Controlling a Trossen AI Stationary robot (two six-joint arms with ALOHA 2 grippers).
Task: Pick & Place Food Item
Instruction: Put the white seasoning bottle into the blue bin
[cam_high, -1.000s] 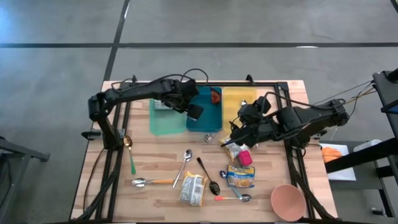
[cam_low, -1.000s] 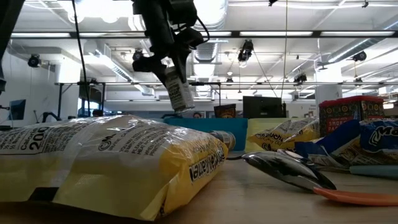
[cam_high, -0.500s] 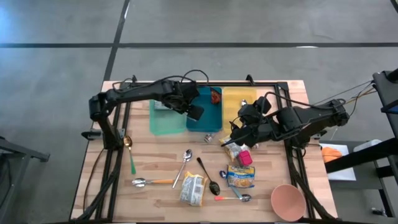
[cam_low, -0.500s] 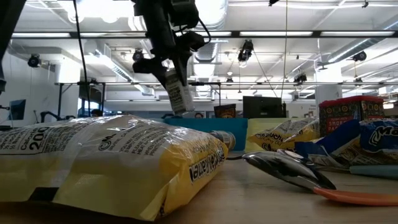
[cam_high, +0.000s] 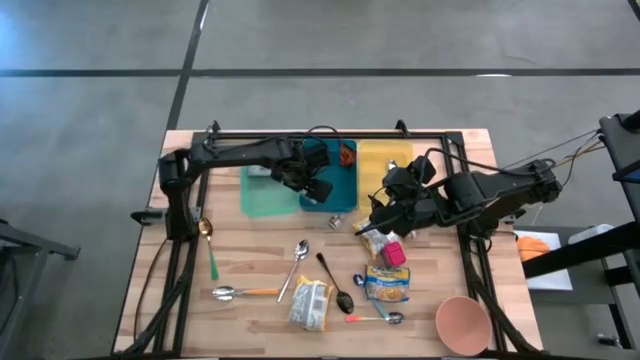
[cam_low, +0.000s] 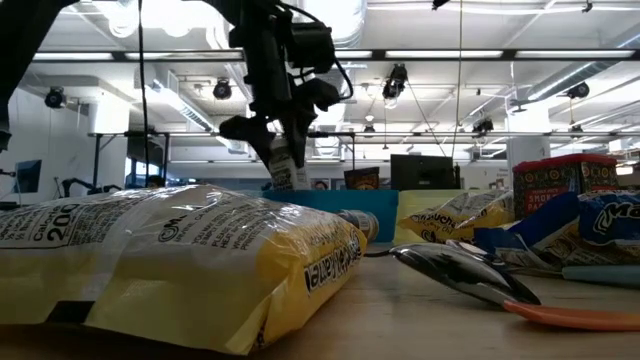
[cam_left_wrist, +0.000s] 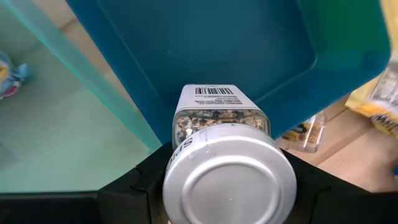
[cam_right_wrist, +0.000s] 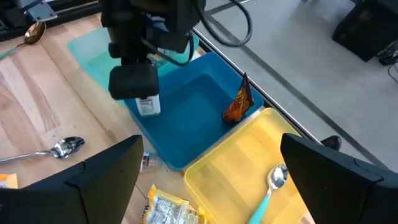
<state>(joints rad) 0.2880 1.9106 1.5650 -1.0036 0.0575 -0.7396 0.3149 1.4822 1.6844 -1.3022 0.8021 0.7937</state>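
A glass spice jar (cam_left_wrist: 216, 115) with a silver lid (cam_left_wrist: 229, 180) hangs over the blue tray (cam_high: 338, 178), and my left gripper (cam_high: 318, 187) is shut on it. In the low view the jar (cam_low: 283, 168) reaches down to the tray's rim; whether it touches the floor, I cannot tell. An orange snack packet (cam_right_wrist: 238, 102) leans in the blue tray's far corner. My right gripper (cam_high: 376, 214) waits open above the table, near the yellow tray (cam_high: 385, 160). My left gripper pinches the jar's upper end, just under the silver lid (cam_left_wrist: 180, 158), between its two fingers (cam_left_wrist: 140, 183), one on each side. The fingers come from above, pointing steeply down. The jar hangs below them, lid up and slightly tilted, its barcode end (cam_right_wrist: 148, 107) toward the tray floor.
A teal tray (cam_high: 265, 192) lies left of the blue one. A spoon (cam_right_wrist: 273, 179) lies in the yellow tray. A small jar (cam_high: 337, 222), food packets (cam_high: 310, 303), several spoons (cam_high: 298, 262) and a pink bowl (cam_high: 462, 322) lie on the near half of the table.
My left gripper has come down toward the blue tray with the jar, still shut on it. The jar has sunk from well above the tray's rim to rim height and keeps its tilt.
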